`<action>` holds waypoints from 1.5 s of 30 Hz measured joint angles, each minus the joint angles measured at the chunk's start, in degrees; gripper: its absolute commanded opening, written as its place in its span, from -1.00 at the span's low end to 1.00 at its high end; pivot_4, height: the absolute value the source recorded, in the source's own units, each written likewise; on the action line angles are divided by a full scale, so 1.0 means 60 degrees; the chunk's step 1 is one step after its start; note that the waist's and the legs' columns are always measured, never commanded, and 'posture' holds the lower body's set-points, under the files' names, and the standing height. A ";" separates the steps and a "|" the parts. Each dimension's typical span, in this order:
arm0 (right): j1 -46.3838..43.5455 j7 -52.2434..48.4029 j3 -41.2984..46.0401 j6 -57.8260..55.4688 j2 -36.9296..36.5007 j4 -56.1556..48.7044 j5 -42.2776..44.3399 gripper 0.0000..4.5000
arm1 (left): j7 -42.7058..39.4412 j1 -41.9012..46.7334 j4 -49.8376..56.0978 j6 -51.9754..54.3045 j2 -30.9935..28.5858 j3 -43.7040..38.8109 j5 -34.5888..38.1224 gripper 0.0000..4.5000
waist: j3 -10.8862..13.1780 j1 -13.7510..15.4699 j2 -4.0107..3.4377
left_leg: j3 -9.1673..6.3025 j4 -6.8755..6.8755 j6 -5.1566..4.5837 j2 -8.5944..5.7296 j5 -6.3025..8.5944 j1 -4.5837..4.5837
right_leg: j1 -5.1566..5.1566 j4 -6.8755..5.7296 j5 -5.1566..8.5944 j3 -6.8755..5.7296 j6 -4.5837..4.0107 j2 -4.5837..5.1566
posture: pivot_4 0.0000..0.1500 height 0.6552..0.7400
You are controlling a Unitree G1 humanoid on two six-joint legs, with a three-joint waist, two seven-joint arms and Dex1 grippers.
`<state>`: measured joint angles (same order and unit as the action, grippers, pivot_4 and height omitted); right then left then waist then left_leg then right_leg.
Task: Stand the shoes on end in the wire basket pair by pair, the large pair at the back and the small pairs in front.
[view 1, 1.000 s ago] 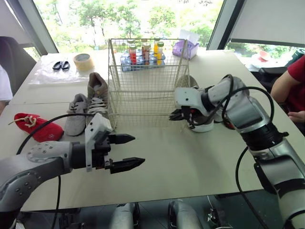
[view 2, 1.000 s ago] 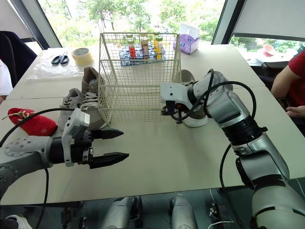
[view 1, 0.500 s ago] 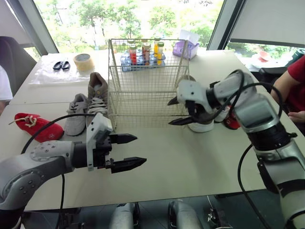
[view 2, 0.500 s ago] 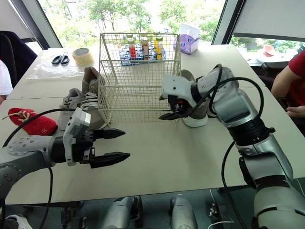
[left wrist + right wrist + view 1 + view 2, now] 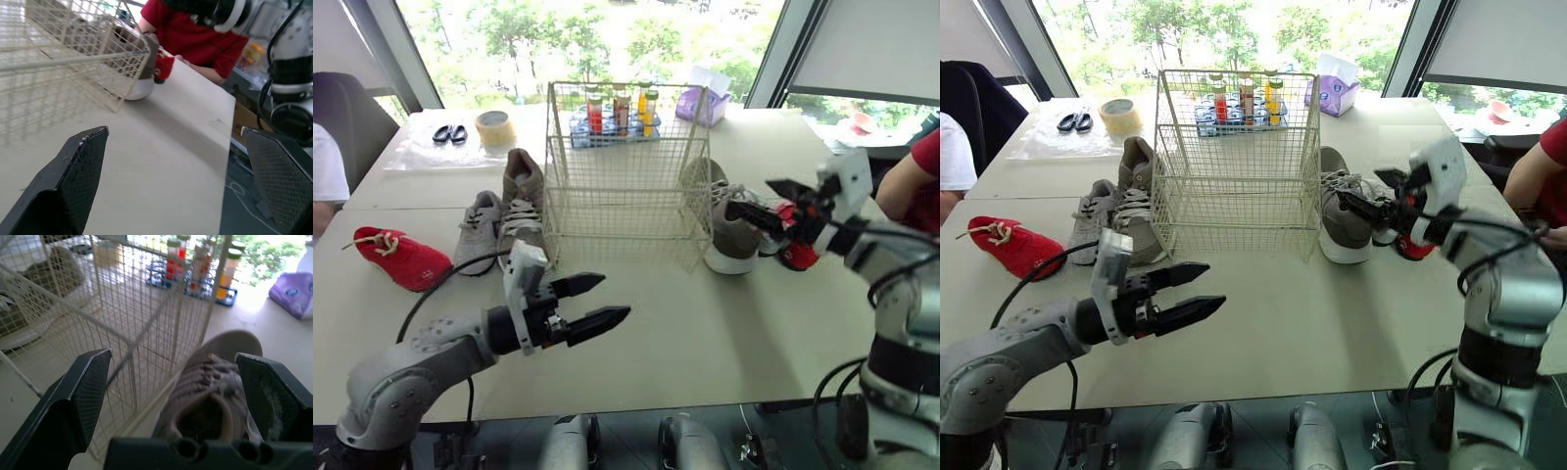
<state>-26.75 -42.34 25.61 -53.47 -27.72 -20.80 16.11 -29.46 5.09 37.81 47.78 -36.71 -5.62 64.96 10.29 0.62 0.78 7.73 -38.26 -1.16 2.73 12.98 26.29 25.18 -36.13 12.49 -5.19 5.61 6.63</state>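
Observation:
The empty wire basket [image 5: 626, 166] stands mid-table. To its left lie a large taupe shoe [image 5: 521, 201], a small grey shoe [image 5: 480, 230] and a small red shoe [image 5: 401, 259]. On its right lies the other large taupe shoe [image 5: 724, 220], with a second red shoe [image 5: 795, 250] beside it. My right gripper [image 5: 752, 196] hangs open just above that taupe shoe [image 5: 210, 396], holding nothing. Near the front edge, left of centre, my left gripper [image 5: 612, 297] hovers open and empty over bare table, pointing right, across the front of the basket [image 5: 73, 54].
Behind the basket are a rack of tubes [image 5: 617, 113], a tape roll [image 5: 494, 127], scissors [image 5: 448, 134] and a purple tissue box [image 5: 702, 98]. A person in a red sleeve [image 5: 911, 166] sits at the right edge, another person [image 5: 328, 181] at the left.
My right gripper has opened from shut and drawn back to the right, away from the basket's front right corner. The left gripper stays open. The camera view has shifted slightly.

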 measured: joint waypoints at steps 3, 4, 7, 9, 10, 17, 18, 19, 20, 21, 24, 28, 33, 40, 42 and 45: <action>0.0909 0.0816 0.0530 0.0564 0.0678 -0.0690 0.0178 0.97 | -0.0048 0.0085 -0.0070 0.0002 0.0060 0.0119 -0.0176 1.00 | -0.0015 -0.0008 -0.0018 | -0.0003 0.0001 0.0002 0.0004 -0.0001 -0.0007 | -0.0008 0.0003 0.0001 0.0001 -0.0001 -0.0014 | 1.00 0.88; 0.1242 0.1061 0.0550 0.0768 0.0888 -0.0899 0.0215 0.97 | -0.0052 0.0140 -0.0153 0.0002 0.0089 0.0152 -0.0258 1.00 | -0.0021 -0.0009 -0.0028 | -0.0005 0.0002 0.0001 0.0005 0.0000 -0.0009 | -0.0009 0.0003 0.0002 0.0001 -0.0002 -0.0015 | 1.00 0.88; 0.1822 0.1536 0.0433 0.1097 0.1144 -0.1051 0.0290 0.97 | -0.0104 0.0240 -0.0276 0.0002 0.0123 0.0296 -0.0421 1.00 | -0.0030 -0.0021 -0.0046 | -0.0003 0.0002 0.0000 0.0005 0.0001 -0.0010 | -0.0010 0.0006 0.0008 0.0004 -0.0013 -0.0013 | 1.00 0.88; 0.1895 0.1949 0.0390 0.1384 0.1360 -0.1038 0.0354 0.97 | -0.0144 0.0245 -0.0309 0.0002 0.0184 0.0393 -0.0549 1.00 | -0.0035 -0.0024 -0.0045 | -0.0007 0.0002 0.0000 0.0006 0.0001 -0.0016 | -0.0014 0.0005 0.0018 0.0005 -0.0031 -0.0015 | 1.00 0.88; 0.1940 0.2116 0.0322 0.1554 0.1575 -0.0995 0.0362 0.97 | -0.0145 0.0268 -0.0327 0.0002 0.0254 0.0479 -0.0597 1.00 | -0.0038 -0.0023 -0.0046 | -0.0008 0.0002 0.0000 0.0007 0.0001 -0.0025 | -0.0022 0.0006 0.0019 0.0005 -0.0033 -0.0018 | 1.00 0.88; 0.2079 0.2487 -0.0790 0.2811 0.1934 0.0537 0.0387 0.97 | -0.0172 0.0348 -0.0396 -0.0001 0.0416 0.0764 -0.0988 1.00 | -0.0038 -0.0027 -0.0054 | -0.0007 0.0004 -0.0001 0.0007 0.0001 -0.0032 | -0.0028 0.0006 0.0021 0.0007 -0.0035 -0.0017 | 1.00 0.88; 0.2056 0.2508 -0.0881 0.2981 0.1934 0.0749 0.0388 0.97 | -0.0173 0.0318 -0.0396 -0.0001 0.0416 0.0757 -0.0998 1.00 | -0.0039 -0.0037 -0.0053 | -0.0007 0.0004 -0.0001 0.0007 0.0001 -0.0033 | -0.0029 0.0006 0.0021 0.0007 -0.0035 -0.0017 | 1.00 0.88; 0.2022 0.2546 -0.0950 0.3139 0.1933 0.0995 0.0381 0.97 | -0.0172 0.0277 -0.0396 -0.0001 0.0415 0.0745 -0.1009 1.00 | -0.0039 -0.0040 -0.0054 | -0.0007 0.0004 -0.0001 0.0007 0.0001 -0.0034 | -0.0029 0.0006 0.0021 0.0007 -0.0035 -0.0017 | 1.00 0.88; 0.1938 0.2617 -0.1026 0.3347 0.1933 0.1305 0.0368 0.97 | -0.0168 0.0212 -0.0394 -0.0002 0.0404 0.0712 -0.1030 1.00 | -0.0039 -0.0046 -0.0054 | -0.0007 0.0004 -0.0001 0.0007 0.0001 -0.0035 | -0.0029 0.0006 0.0021 0.0006 -0.0035 -0.0017 | 1.00 0.88; 0.1806 0.2688 -0.1053 0.3508 0.1932 0.1594 0.0348 0.97 | -0.0164 0.0186 -0.0396 -0.0001 0.0391 0.0700 -0.1066 1.00 | -0.0039 -0.0054 -0.0054 | -0.0007 0.0004 -0.0001 0.0007 0.0001 -0.0035 | -0.0029 0.0006 0.0021 0.0007 -0.0035 -0.0017 | 1.00 0.88; 0.1310 0.2828 -0.1237 0.4130 0.1922 0.2598 0.0238 0.97 | -0.0124 0.0132 -0.0394 -0.0009 0.0391 0.0661 -0.1157 1.00 | -0.0039 -0.0065 -0.0054 | -0.0007 0.0005 -0.0001 0.0007 0.0001 -0.0042 | -0.0034 0.0006 0.0022 0.0007 -0.0036 -0.0017 | 1.00 0.88; 0.0980 0.2795 -0.1568 0.5063 0.1920 0.3624 0.0119 0.87 | -0.0036 0.0127 -0.0393 -0.0054 0.0427 0.0658 -0.1214 1.00 | -0.0039 -0.0098 -0.0053 | -0.0005 0.0006 -0.0001 0.0008 0.0001 -0.0050 | -0.0043 0.0007 0.0022 0.0007 -0.0035 -0.0017 | 1.00 0.88; 0.0870 0.2790 -0.1981 0.5805 0.1882 0.4172 -0.0073 0.06 | 0.0041 0.0100 -0.0385 -0.0139 0.0438 0.0655 -0.1349 1.00 | -0.0039 -0.0240 -0.0054 | -0.0004 0.0027 -0.0030 0.0013 0.0023 -0.0138 | -0.0109 0.0016 0.0032 0.0007 -0.0043 -0.0016 | 1.00 0.88; 0.1058 0.3137 -0.2162 0.6128 0.1867 0.3859 -0.0147 -0.89 | 0.0035 0.0038 -0.0385 -0.0146 0.0426 0.0648 -0.1368 1.00 | -0.0042 -0.0231 -0.0054 | -0.0004 0.0030 -0.0048 0.0020 0.0036 -0.0145 | -0.0114 0.0015 0.0038 0.0007 -0.0051 -0.0011 | 1.00 0.88; 0.1135 0.3349 -0.2177 0.6116 0.1894 0.3694 -0.0180 -0.89 | 0.0011 0.0073 -0.0398 -0.0145 0.0426 0.0648 -0.1368 1.00 | -0.0042 -0.0225 -0.0054 | -0.0004 0.0030 -0.0048 0.0020 0.0037 -0.0143 | -0.0114 0.0016 0.0039 0.0007 -0.0050 -0.0010 | 1.00 0.88; 0.1192 0.3693 -0.2178 0.5878 0.1925 0.3367 -0.0135 -0.89 | -0.0061 0.0415 -0.0585 -0.0111 0.0423 0.0636 -0.1318 1.00 | -0.0040 -0.0215 -0.0058 | -0.0003 0.0030 -0.0048 0.0020 0.0037 -0.0138 | -0.0108 0.0015 0.0040 0.0007 -0.0050 -0.0008 | 1.00 0.88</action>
<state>-19.59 -20.18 12.54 -18.20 -16.17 -0.60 15.30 -29.82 7.59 34.30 47.12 -34.17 -1.81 57.05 10.05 -0.67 0.43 7.71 -38.08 -1.45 2.85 13.20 25.47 24.54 -36.04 12.73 -5.15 5.31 6.57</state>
